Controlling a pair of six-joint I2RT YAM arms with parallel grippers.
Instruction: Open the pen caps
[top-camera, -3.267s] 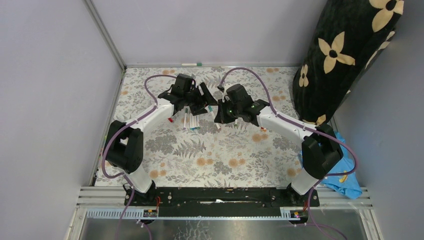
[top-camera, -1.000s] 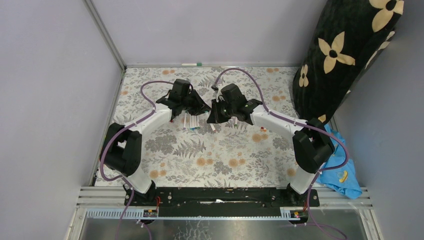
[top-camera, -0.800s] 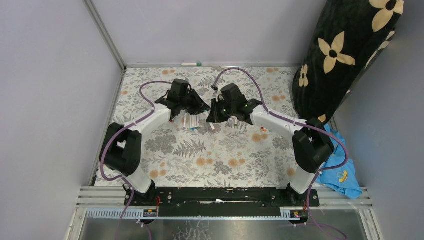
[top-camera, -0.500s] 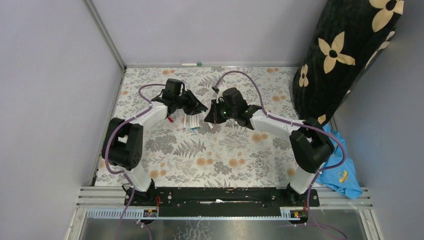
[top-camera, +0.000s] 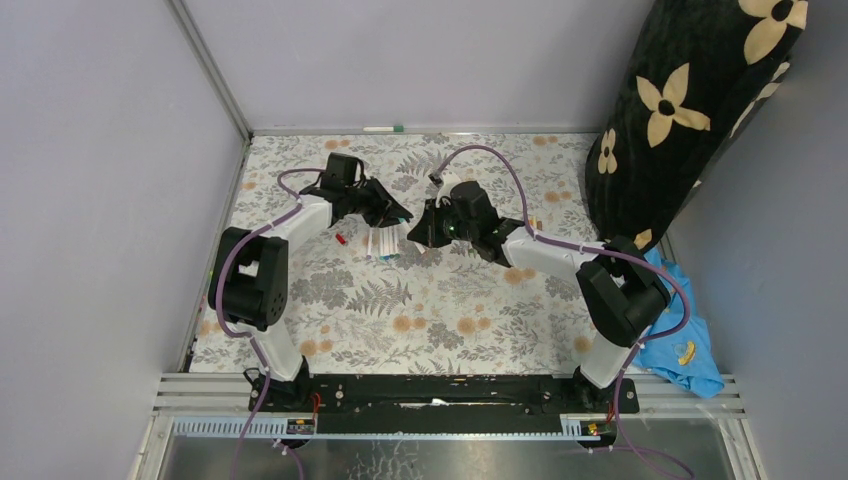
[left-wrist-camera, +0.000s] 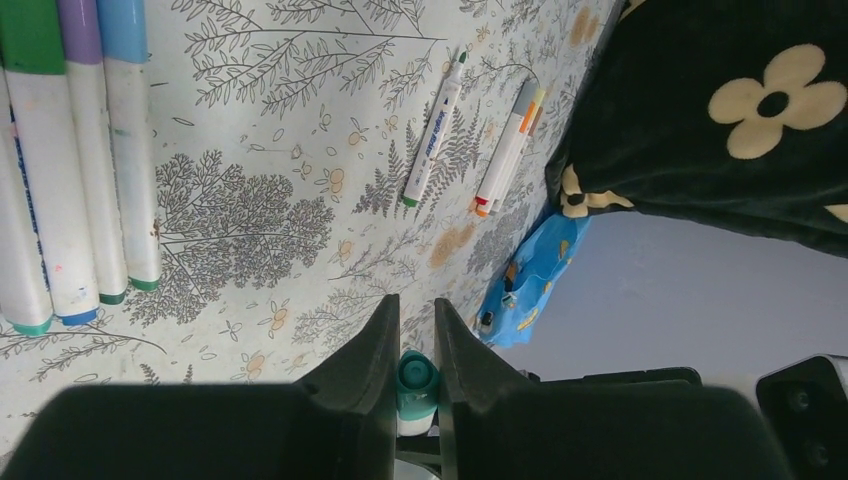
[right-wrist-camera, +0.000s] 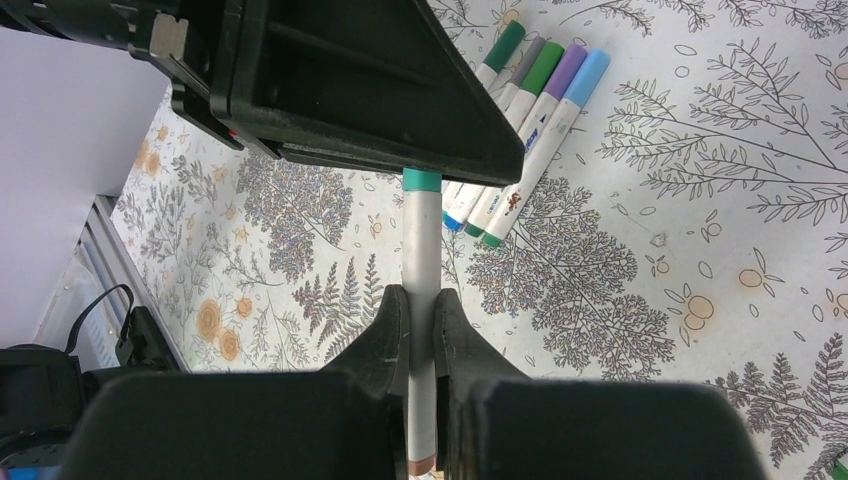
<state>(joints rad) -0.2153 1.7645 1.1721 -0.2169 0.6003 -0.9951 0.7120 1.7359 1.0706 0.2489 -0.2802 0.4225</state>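
Two solid grips already: your left gripper (left-wrist-camera: 415, 320) is pinching the teal cap (left-wrist-camera: 416, 376), and your right gripper (right-wrist-camera: 420, 310) is clamped on the white barrel (right-wrist-camera: 420, 240). Pull the barrel straight toward 6 o'clock in the right wrist view, no bending.

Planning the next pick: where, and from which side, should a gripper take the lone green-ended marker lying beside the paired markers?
Probably best to grip the green-ended marker at mid-barrel, coming straight down from above and closing across its width. It lies flat on the table, and bare surface shows along both long sides, including the gap to the paired markers.
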